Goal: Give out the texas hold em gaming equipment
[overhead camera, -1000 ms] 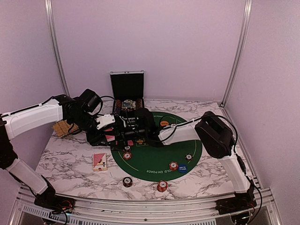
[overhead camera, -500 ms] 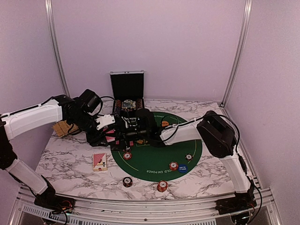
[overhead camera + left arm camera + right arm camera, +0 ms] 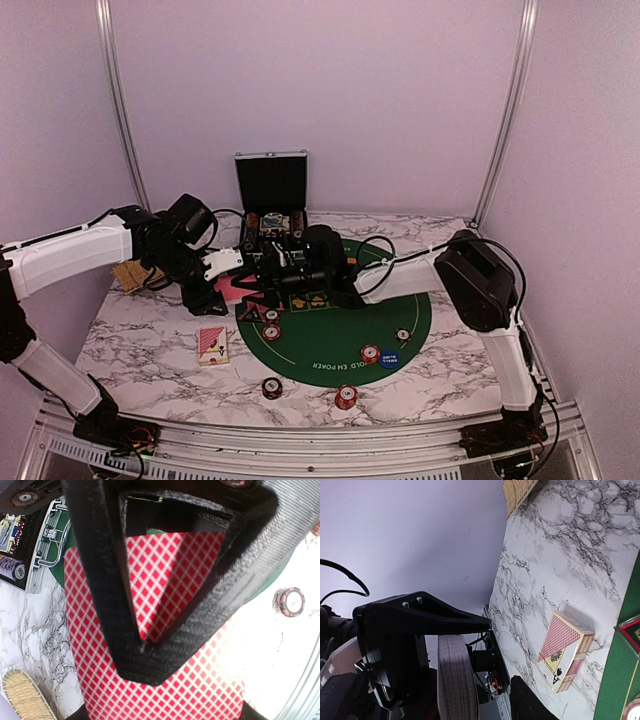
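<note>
Black case (image 3: 271, 183) behind cards (image 3: 232, 289), tray (image 3: 127, 273) nr.

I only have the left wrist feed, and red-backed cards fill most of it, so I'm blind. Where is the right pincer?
Observer: From above, the right pincer is at the red-backed cards the left pincer holds, over the left edge of the green mat.
Operator: Gripping them?
Observer: Cannot tell; its wrist view shows the stack edge-on right by its fingers.
Operator: What's on the table nearby?
Observer: A card box lies on the marble table, left of the mat.
</note>
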Robot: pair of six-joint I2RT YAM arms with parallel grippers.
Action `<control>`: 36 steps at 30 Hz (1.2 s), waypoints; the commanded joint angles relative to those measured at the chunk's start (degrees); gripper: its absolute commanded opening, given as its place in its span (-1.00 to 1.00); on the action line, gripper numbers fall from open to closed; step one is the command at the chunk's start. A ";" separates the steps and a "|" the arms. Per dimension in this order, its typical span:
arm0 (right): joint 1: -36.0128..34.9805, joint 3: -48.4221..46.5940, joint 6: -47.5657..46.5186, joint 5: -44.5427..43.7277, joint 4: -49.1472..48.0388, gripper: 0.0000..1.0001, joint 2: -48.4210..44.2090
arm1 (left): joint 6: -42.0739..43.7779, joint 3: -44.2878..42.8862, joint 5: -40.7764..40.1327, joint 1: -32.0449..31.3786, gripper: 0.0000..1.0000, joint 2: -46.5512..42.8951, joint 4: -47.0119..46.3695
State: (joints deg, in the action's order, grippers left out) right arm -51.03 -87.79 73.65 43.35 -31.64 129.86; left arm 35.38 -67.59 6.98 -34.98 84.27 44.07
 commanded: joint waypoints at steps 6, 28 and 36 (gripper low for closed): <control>0.87 1.35 -3.16 -0.57 4.20 -0.32 -4.20 | 0.79 1.52 -0.56 0.08 -1.00 -2.15 -1.16; 7.89 5.19 -9.27 0.37 12.69 -1.00 -11.70 | 0.48 1.59 -0.91 0.18 -1.00 -1.67 -1.45; 14.92 11.05 -12.88 1.31 15.51 -1.00 -15.89 | 0.57 1.70 -1.19 0.20 -1.00 -1.86 -1.36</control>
State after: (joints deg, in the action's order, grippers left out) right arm -39.46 -78.72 64.01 43.92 -18.76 116.97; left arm 35.55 -65.98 5.91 -34.96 84.23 43.68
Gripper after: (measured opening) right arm 0.006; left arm 0.661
